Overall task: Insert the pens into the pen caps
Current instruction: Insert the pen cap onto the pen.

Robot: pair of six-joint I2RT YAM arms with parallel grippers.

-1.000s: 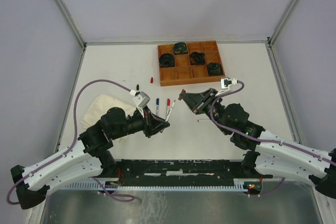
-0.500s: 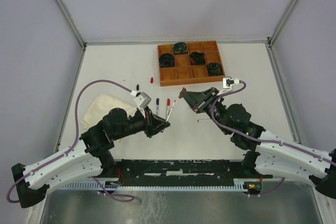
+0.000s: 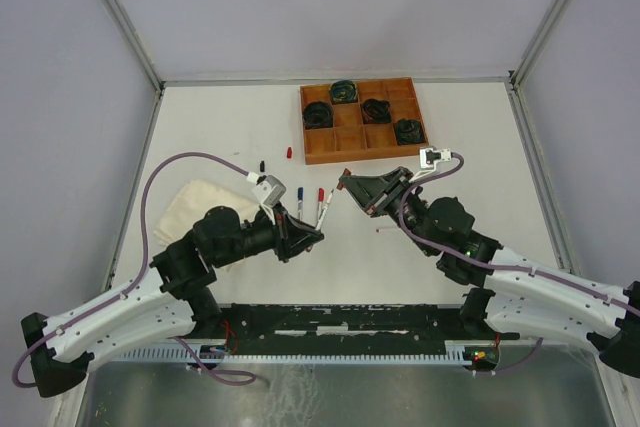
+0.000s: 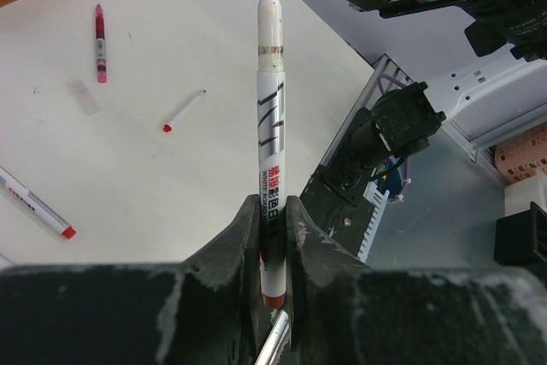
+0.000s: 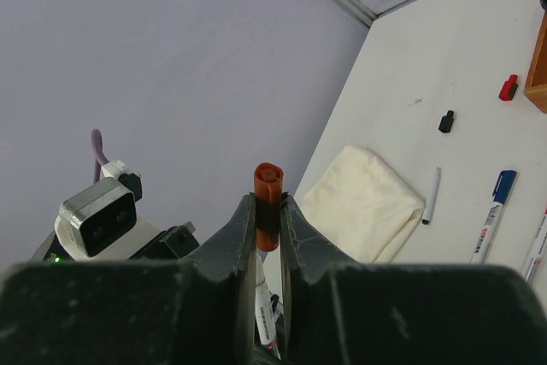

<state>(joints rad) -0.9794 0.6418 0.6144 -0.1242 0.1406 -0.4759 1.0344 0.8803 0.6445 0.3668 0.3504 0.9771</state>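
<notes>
Arms reach in from both near corners and meet over the middle of the table, each bent at the elbow with the wrist stretched inward. The left gripper is held well above the table and points right – its fingers are clamped tight on the lower barrel of a white pen, which stands straight out from them with its dark tip leading. The right gripper points up and to the left, held above the table, and its fingers are pinched on a brown cap that sticks out past their ends. From the left wrist the pen's tip runs up to the frame's top edge, right at the right gripper's underside; whether it touches the cap cannot be told. From the right wrist the pen's barrel shows in the gap below the cap, roughly in line with it. On the table beside the left gripper lie a blue-capped pen and a red-capped pen, side by side. A black cap and a red cap sit farther back, near the wooden tray. A folded cream cloth lies partly under the left arm.
</notes>
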